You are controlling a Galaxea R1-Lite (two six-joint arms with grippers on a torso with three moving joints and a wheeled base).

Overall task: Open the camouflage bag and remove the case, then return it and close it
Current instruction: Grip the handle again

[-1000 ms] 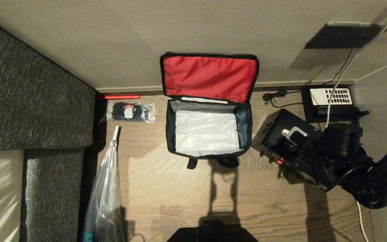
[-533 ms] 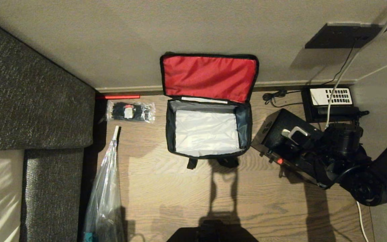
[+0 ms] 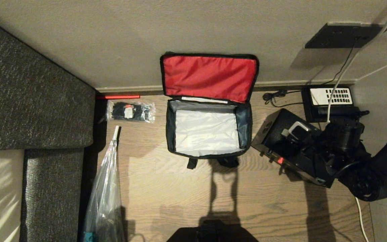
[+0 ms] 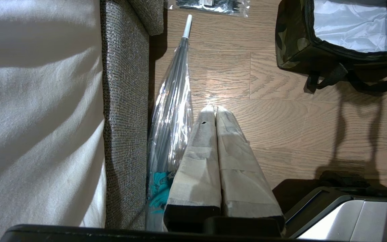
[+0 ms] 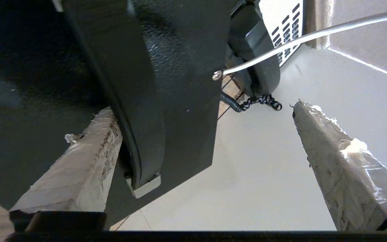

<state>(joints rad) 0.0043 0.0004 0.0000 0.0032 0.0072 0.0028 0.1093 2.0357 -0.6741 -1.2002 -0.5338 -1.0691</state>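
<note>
The camouflage bag point(image 3: 169, 131) stands open on the wood floor, its red-lined lid point(image 3: 209, 77) leaning back on the wall and its pale lining bare. Its camouflage side point(image 4: 291, 40) also shows in the left wrist view. The black case point(image 3: 274, 131) lies on the floor right of the bag, red latch point(image 3: 280, 160) toward me. My right gripper point(image 3: 299, 134) hovers over the case, open. In the right wrist view the case point(image 5: 166, 67) runs along one taped finger point(image 5: 89, 151); the other finger point(image 5: 328, 148) stands well off it. My left gripper point(image 4: 212, 111) is parked, shut and empty.
A black desk telephone point(image 3: 329, 101) with a coiled cord sits by the wall behind the case, a white cable point(image 3: 338, 77) running over it. A clear packet of black ties point(image 3: 130, 111) and a sleeved umbrella point(image 3: 104, 191) lie left of the bag, beside the grey sofa point(image 3: 29, 101).
My right arm has shifted slightly toward the wall over the case. The case and the bag have stayed where they were.
</note>
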